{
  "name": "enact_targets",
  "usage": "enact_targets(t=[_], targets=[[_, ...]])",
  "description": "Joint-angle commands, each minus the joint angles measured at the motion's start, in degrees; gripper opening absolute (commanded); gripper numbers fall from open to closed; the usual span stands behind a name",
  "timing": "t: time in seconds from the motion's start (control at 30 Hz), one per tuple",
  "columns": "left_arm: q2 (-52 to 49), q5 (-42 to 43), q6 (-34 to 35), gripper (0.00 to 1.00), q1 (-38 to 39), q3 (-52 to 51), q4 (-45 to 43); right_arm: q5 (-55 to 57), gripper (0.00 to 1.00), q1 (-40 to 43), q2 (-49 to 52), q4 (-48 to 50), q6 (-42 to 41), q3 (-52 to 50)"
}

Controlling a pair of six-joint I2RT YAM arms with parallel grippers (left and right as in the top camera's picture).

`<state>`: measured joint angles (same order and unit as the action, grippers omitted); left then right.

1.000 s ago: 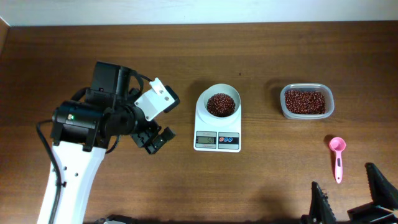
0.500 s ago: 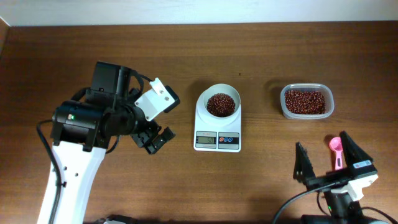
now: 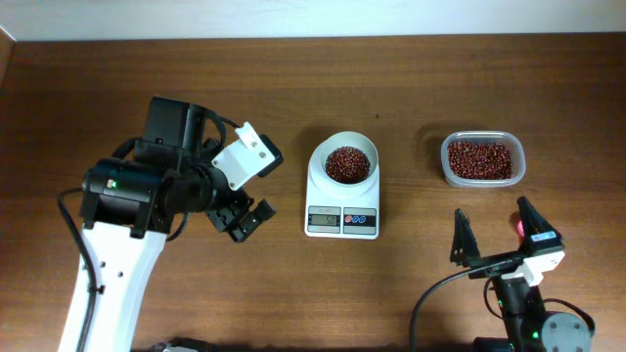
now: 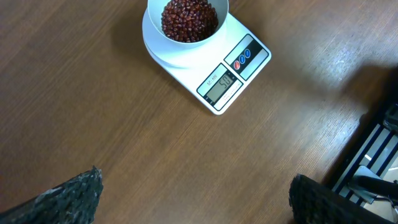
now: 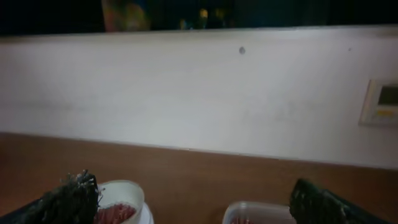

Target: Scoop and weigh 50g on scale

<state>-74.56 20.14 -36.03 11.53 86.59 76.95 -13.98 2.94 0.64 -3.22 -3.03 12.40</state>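
The white scale (image 3: 342,199) stands mid-table, and its round bowl holds a heap of dark red-brown beans (image 3: 346,164). In the left wrist view the scale (image 4: 186,59) lies ahead, its lit display (image 4: 222,83) facing the camera and the beans (image 4: 189,18) at the top edge. My left gripper (image 3: 245,217) hangs open left of the scale, over bare wood, holding nothing. My right gripper (image 3: 494,237) stands open near the front right edge. Between its fingers the right wrist view shows the bowl (image 5: 121,200) and a tub rim.
A clear plastic tub (image 3: 481,159) of the same beans sits at the back right. A sliver of a pink scoop (image 3: 519,227) shows beside the right gripper's finger. A pale wall (image 5: 199,93) rises beyond the table's far edge.
The right arm has come up from the bottom edge and moved forward over the pink scoop, covering most of it. The left arm, scale and tub have not moved.
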Motion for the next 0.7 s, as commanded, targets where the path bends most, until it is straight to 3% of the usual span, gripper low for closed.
enact_targets(t=[0.0, 0.27, 0.67], targets=[[0.7, 0.2, -0.9, 0.99, -0.3, 0.6, -0.1, 1.2, 0.99, -0.3, -0.4, 4.1, -0.2, -4.7], [0.7, 0.2, -0.9, 0.99, -0.3, 0.6, -0.1, 3.1, 0.99, -0.3, -0.4, 9.4, -0.2, -12.1], [0.7, 0.2, -0.9, 0.99, -0.3, 0.6, -0.1, 8.3, 0.99, -0.3, -0.4, -0.9, -0.2, -12.1]])
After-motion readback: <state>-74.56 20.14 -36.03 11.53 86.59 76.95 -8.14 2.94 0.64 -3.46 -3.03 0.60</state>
